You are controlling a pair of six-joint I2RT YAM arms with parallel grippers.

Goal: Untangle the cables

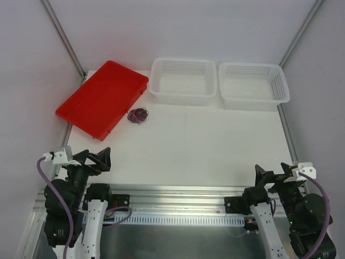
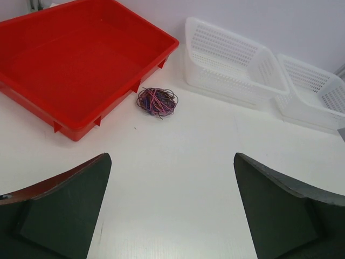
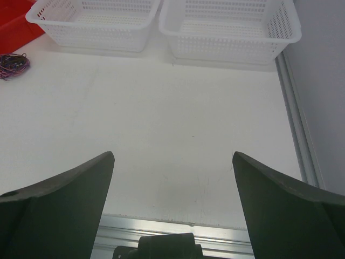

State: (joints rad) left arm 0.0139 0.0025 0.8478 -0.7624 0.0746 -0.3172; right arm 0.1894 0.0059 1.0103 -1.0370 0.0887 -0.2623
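Spread wide and empty, your left gripper (image 2: 171,162) shows its two dark fingers at the bottom corners of the left wrist view, with bare table (image 2: 178,205) between them. You'll find the cables (image 2: 157,102) just above centre, a small tangled bundle (purple, black and pinkish strands) lying on the table just beside the right-hand rim of the red tray (image 2: 70,70). A white basket (image 2: 232,59) and a second basket (image 2: 318,97) sit at upper right.

In the right wrist view your right gripper (image 3: 172,159) is equally wide apart, gripping nothing, and the bundle sits at the upper left edge.

In the top view both grippers sit near the bottom corners, well apart from the bundle, which lies left of centre.
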